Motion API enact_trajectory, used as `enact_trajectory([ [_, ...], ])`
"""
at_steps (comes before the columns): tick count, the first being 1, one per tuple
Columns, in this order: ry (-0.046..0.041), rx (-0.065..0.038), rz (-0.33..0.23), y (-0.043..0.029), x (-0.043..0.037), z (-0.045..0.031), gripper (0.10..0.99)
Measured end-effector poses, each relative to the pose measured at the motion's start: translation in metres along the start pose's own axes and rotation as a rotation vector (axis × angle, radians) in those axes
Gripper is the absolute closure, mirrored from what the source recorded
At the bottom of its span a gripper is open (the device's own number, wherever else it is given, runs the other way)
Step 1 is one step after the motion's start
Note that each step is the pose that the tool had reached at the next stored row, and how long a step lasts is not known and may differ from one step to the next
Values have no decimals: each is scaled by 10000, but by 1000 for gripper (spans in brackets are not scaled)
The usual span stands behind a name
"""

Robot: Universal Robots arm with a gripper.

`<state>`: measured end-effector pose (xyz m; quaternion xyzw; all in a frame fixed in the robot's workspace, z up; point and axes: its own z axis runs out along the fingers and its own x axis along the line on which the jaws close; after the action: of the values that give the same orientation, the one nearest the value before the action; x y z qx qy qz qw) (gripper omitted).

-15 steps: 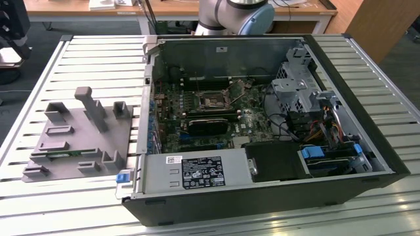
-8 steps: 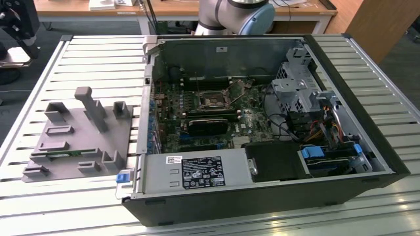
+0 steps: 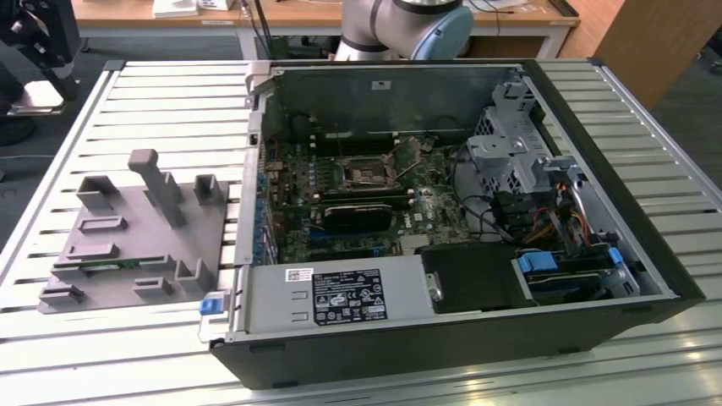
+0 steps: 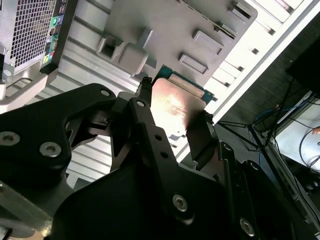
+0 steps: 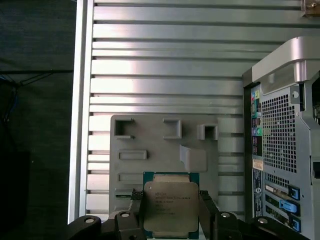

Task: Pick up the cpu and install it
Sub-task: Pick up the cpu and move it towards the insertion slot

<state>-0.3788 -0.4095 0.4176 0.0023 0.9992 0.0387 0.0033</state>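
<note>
- Grey holder tray lies at 9 o'clock of the open computer case in the exterior view, with the socket inside the case.
- First wrist view: the end effector is closed on the cpu, gripping opposite edges over the holder tray.
- Second wrist view: the cpu looks level. Carrying it flat with an even grip seems wise.

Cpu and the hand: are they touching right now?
Touching. In the first wrist view the hand has its fingers flush against opposite edges of the cpu, with no gap on either side.
</note>
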Motion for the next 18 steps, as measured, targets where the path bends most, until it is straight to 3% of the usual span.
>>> enact_trajectory([
  [18,0,0,0,13,-241,3,557],
])
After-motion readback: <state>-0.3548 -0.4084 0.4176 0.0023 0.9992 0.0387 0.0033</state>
